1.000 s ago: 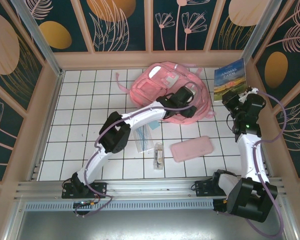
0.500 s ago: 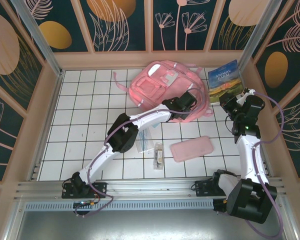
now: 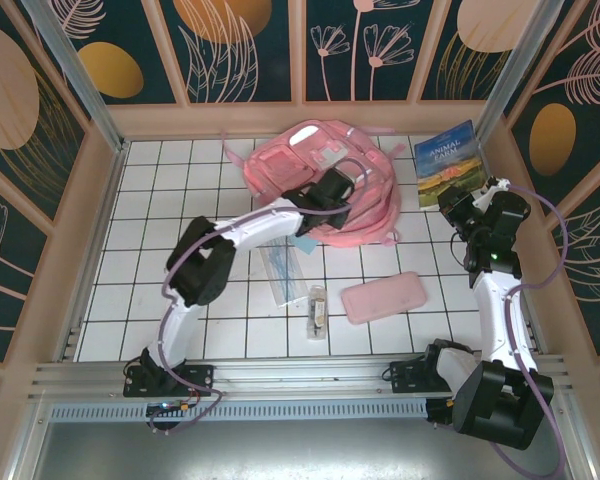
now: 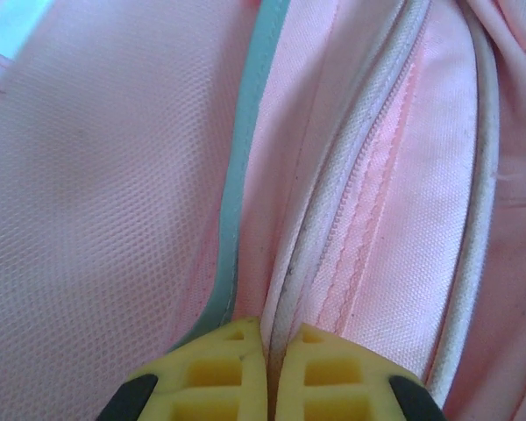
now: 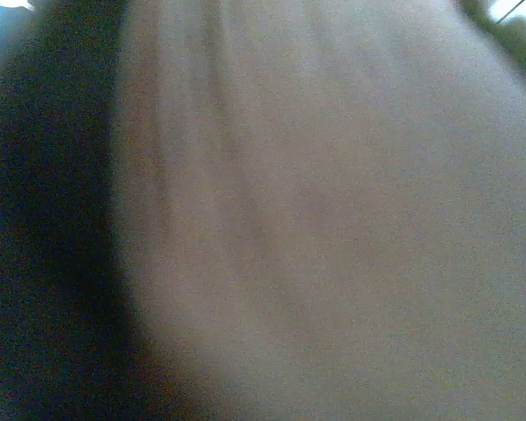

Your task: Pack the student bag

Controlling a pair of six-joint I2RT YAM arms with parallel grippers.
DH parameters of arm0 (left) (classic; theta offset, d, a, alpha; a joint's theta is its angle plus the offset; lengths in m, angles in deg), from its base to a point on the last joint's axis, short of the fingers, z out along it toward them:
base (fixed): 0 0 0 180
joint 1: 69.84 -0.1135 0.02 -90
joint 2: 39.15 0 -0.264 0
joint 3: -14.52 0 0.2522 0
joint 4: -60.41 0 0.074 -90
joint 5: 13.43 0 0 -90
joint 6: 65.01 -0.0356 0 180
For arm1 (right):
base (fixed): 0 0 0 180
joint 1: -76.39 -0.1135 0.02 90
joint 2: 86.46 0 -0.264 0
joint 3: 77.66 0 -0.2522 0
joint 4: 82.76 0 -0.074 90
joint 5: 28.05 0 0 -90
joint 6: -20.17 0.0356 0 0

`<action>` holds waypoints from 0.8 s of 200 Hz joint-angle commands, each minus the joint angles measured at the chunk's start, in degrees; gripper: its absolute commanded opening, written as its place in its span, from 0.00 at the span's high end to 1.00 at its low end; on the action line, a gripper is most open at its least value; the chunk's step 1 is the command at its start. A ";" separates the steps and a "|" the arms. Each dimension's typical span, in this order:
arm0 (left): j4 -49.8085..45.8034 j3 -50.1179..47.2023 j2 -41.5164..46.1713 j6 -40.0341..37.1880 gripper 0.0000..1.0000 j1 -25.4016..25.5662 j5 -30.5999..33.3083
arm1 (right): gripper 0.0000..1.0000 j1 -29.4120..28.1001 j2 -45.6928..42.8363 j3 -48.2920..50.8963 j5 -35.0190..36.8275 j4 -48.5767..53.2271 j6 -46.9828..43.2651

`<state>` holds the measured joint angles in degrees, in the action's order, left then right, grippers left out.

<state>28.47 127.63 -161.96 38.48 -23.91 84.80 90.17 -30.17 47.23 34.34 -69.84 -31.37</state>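
Left gripper (image 4: 265, 351) tight on student bag (image 3: 275, 170) seam; right gripper (image 3: 452, 207) apparently on book (image 3: 448, 160).

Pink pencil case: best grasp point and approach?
Probably from straight above, pinching the pencil case across its short width near the middle. It lies flat, long axis roughly left to right, with bare table along both long edges as clearance.

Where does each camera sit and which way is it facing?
Top external: above and behind the bases, looking down on the table, left arm, right arm, student bag and book.
Left wrist: on the left arm, facing the bag's zipper seam; left gripper shut on it.
Right wrist: on the right arm, facing a blurred brownish surface.
Shared: top and left wrist both show the bag.
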 commanded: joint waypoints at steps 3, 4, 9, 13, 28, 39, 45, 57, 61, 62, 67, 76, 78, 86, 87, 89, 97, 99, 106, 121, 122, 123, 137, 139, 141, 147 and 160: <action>7.00 -2.33 7.79 4.92 1.00 -2.02 -2.74 | 1.00 0.05 -1.68 -0.16 -2.12 -3.79 0.01; 7.05 -2.46 8.07 5.03 1.00 -2.05 -2.74 | 1.00 0.03 -1.65 -0.15 -2.19 -3.80 0.02; 7.83 -2.99 8.72 5.60 1.00 -2.28 -3.30 | 1.00 -0.06 -1.65 -0.13 -2.60 -3.95 0.12; 8.38 -3.37 9.24 6.07 1.00 -2.56 -3.75 | 1.00 -0.15 -1.57 -0.09 -2.84 -4.01 0.10; 10.32 -4.34 10.61 8.05 1.00 -3.48 -5.40 | 1.00 -0.91 -1.45 0.23 -3.64 -3.99 0.58; 11.77 -4.86 11.34 9.42 1.00 -4.12 -6.91 | 1.00 -1.84 -1.40 0.81 -4.32 -4.39 1.26; 12.73 -5.23 11.68 10.39 1.00 -4.50 -7.73 | 1.00 -2.53 -1.33 1.18 -4.78 -5.00 1.90; 14.79 -5.88 12.46 12.05 1.00 -5.22 -9.46 | 1.00 -4.35 -0.85 2.19 -5.25 -6.10 2.92; 15.40 -6.00 12.69 12.50 1.00 -5.39 -9.83 | 1.00 -5.07 -0.62 2.42 -5.19 -6.51 3.20; 15.51 -6.05 12.73 12.55 1.00 -5.40 -9.95 | 1.00 -5.21 -0.55 2.45 -5.22 -6.62 3.29; 16.02 -6.10 12.93 12.93 1.00 -5.51 -10.54 | 1.00 -6.13 -0.13 2.72 -5.04 -7.02 3.49; 16.41 -5.71 13.15 13.13 1.00 -5.50 -10.94 | 1.00 -7.75 0.78 3.14 -4.47 -7.56 3.84; 16.48 -5.63 13.17 13.13 1.00 -5.50 -11.02 | 1.00 -8.12 1.00 3.27 -4.29 -7.76 4.02; 16.66 -5.43 13.20 13.34 1.00 -5.58 -11.27 | 1.00 -9.62 2.06 3.69 -4.05 -8.97 4.68; 16.71 -5.50 13.20 13.37 1.00 -5.54 -11.25 | 1.00 -9.81 2.24 3.75 -4.04 -9.16 4.80; 16.80 -5.49 13.27 13.43 1.00 -5.51 -11.29 | 1.00 -10.11 2.53 3.93 -4.03 -9.61 4.93; 17.23 -5.57 13.46 13.73 1.00 -5.65 -11.40 | 1.00 -11.38 3.85 4.52 -4.47 -11.73 6.13; 17.35 -5.70 13.53 13.85 1.00 -5.54 -11.40 | 1.00 -11.75 4.34 4.65 -4.64 -12.34 6.46; 17.76 -5.95 13.59 14.24 1.00 -5.59 -11.45 | 1.00 -12.63 5.96 5.24 -5.50 -14.60 7.68; 18.65 -6.35 13.90 14.88 1.00 -5.59 -12.12 | 1.00 -14.46 9.82 5.62 -7.15 -18.98 10.09; 18.67 -6.36 13.86 14.93 1.00 -5.59 -12.20 | 1.00 -14.60 10.16 5.55 -7.21 -19.18 10.20; 18.69 -6.40 13.88 14.96 1.00 -5.59 -12.24 | 1.00 -14.67 10.33 5.52 -7.29 -19.36 10.40; 19.26 -6.50 13.91 15.41 1.00 -5.62 -12.50 | 1.00 -16.18 14.12 4.98 -8.32 -22.63 12.48; 19.30 -6.53 13.97 15.42 1.00 -5.60 -12.64 | 1.00 -16.47 14.66 4.92 -8.57 -23.22 12.71; 19.38 -6.54 13.99 15.42 1.00 -5.61 -12.80 | 1.00 -16.67 15.15 4.88 -8.76 -23.78 12.92; 19.63 -6.62 14.02 15.44 1.00 -5.59 -13.29 | 1.00 -17.26 16.69 4.57 -9.34 -25.38 13.79; 20.01 -6.71 14.24 15.36 1.00 -5.61 -14.29 | 1.00 -18.22 19.96 3.66 -10.85 -28.91 15.18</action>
<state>40.51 120.68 -151.90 51.86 -29.35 73.32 73.82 -13.97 52.68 27.95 -84.20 -20.18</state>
